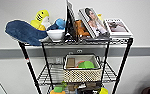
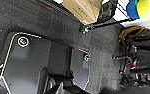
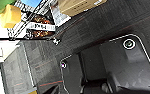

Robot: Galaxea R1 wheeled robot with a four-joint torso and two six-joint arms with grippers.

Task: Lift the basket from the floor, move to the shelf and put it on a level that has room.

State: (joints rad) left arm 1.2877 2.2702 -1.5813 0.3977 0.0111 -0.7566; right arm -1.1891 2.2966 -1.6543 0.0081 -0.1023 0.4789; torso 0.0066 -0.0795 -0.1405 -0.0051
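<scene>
2 tiers of the shelf (image 1: 123, 53) show plainly in the head view, with a 3rd partly visible below, and the basket (image 1: 82, 68) sits on the 2nd level (image 1: 49, 75) from the top, toward the right half of that wire grid, resting flat with its white lining rim upward. Inside the basket lie a green object (image 1: 86, 65) and a brown flat piece (image 1: 70, 62). On the top tier, at about 10 o'clock from the basket, a blue plush whale (image 1: 23, 32) hangs partly over the edge, with a yellow plush (image 1: 41, 18) and a white bowl (image 1: 55, 34) just beside it; at 12 o'clock stand tilted books (image 1: 93, 23), and a propped-up book (image 1: 117, 27) stands at 1 o'clock. Below the basket, small orange and green toys (image 1: 58, 90) sit on the lower tier. A pale wall (image 1: 141, 15) stands behind the rack. Both wrist views look down on the floor (image 2: 53, 22), a dark carpet, with a brown cardboard box (image 2: 83, 10) near the rack's foot. Whether the left or the right pincer is open or closed, I cannot tell.
</scene>
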